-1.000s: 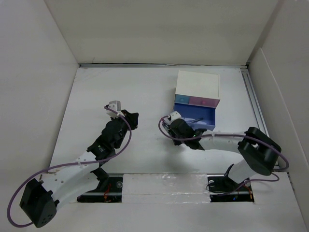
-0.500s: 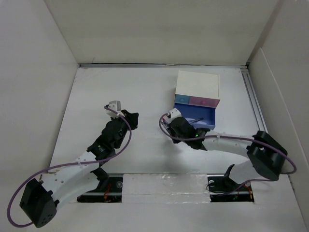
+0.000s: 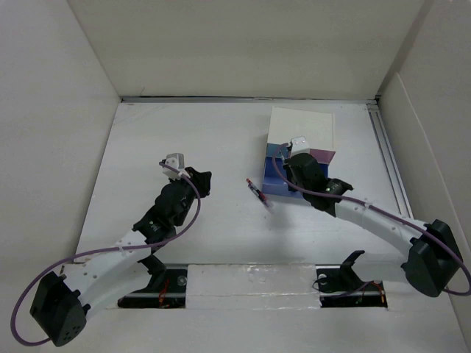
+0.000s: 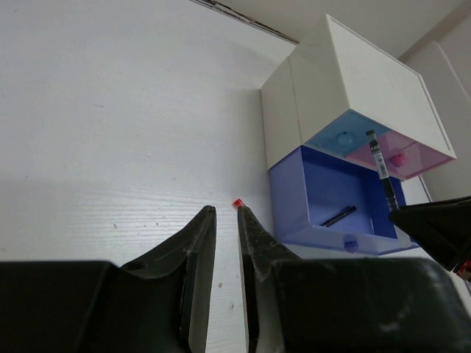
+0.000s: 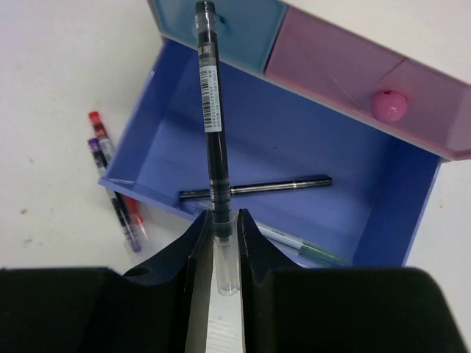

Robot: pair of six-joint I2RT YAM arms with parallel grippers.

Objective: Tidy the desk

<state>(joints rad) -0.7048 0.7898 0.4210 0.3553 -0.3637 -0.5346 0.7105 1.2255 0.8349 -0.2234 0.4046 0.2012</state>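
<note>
Clamping black pen in right tool over open blue drawer, loose pens lower left; left tool narrow, empty.

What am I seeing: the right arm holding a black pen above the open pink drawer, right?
Not quite. The right end effector does hold the black pen, but the open drawer beneath it is blue; the pink drawer is shut, as the right wrist view shows.

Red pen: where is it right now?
Right wrist view, left side: the red pen lies on the desk alongside a purple pen, just left of the open blue drawer.
</note>
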